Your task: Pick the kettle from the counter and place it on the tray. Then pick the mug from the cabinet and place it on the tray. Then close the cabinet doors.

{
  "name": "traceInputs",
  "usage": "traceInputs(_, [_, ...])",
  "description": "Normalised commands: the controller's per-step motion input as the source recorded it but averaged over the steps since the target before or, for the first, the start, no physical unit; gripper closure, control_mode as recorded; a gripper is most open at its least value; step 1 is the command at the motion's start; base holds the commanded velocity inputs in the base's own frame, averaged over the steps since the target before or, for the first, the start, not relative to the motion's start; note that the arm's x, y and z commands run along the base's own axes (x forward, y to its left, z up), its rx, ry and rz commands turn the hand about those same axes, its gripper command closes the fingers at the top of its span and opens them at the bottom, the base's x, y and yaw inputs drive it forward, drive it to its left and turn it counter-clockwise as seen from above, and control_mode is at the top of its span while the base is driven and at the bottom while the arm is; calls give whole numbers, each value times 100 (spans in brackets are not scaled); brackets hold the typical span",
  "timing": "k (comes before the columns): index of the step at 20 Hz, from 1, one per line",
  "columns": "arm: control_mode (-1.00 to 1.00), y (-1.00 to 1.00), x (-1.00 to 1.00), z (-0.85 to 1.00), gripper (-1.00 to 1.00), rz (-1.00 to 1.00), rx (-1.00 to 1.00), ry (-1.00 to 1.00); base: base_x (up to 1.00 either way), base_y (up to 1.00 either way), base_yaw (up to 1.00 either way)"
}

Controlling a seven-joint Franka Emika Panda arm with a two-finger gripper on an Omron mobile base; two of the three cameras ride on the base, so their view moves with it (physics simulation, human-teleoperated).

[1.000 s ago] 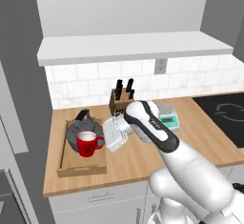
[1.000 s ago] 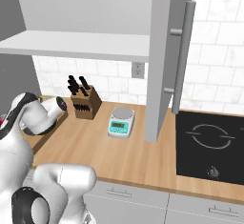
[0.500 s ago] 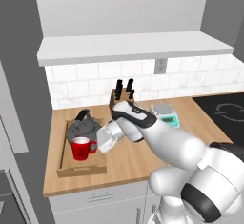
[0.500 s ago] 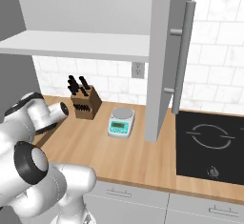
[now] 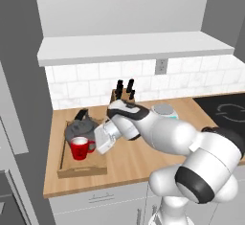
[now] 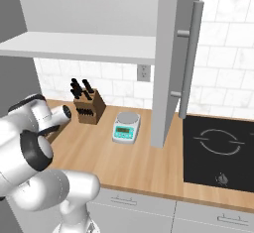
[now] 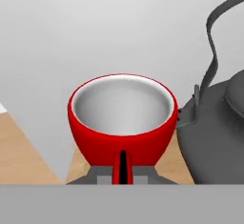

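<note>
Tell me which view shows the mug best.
Hand view: the red mug sits centred and close, its rim, white inside and handle plain, beside the kettle. Left base view shows it small above the tray, in the gripper.

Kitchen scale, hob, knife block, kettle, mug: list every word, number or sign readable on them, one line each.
Kitchen scale: pale display panel, nothing readable on it.
Hob: white ring markings and a small mark at its front edge, no letters or digits.
Knife block, kettle, mug: no text.
</note>
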Motion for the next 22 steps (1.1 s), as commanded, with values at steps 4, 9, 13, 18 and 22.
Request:
traceInputs(4, [-100,25,0,-23,100,-1,-4,-5,0,0,0])
traceInputs(9, [-100,14,-1,-30,100,-1,0,0,0,0,0])
traceInputs(13, [-100,0,-12,-44,100,0,0,0,0,0,0])
traceInputs(18, [-100,0,-22,-53,100,0,0,0,0,0,0])
traceInputs(22, [-100,0,-28,-61,100,0,0,0,0,0,0])
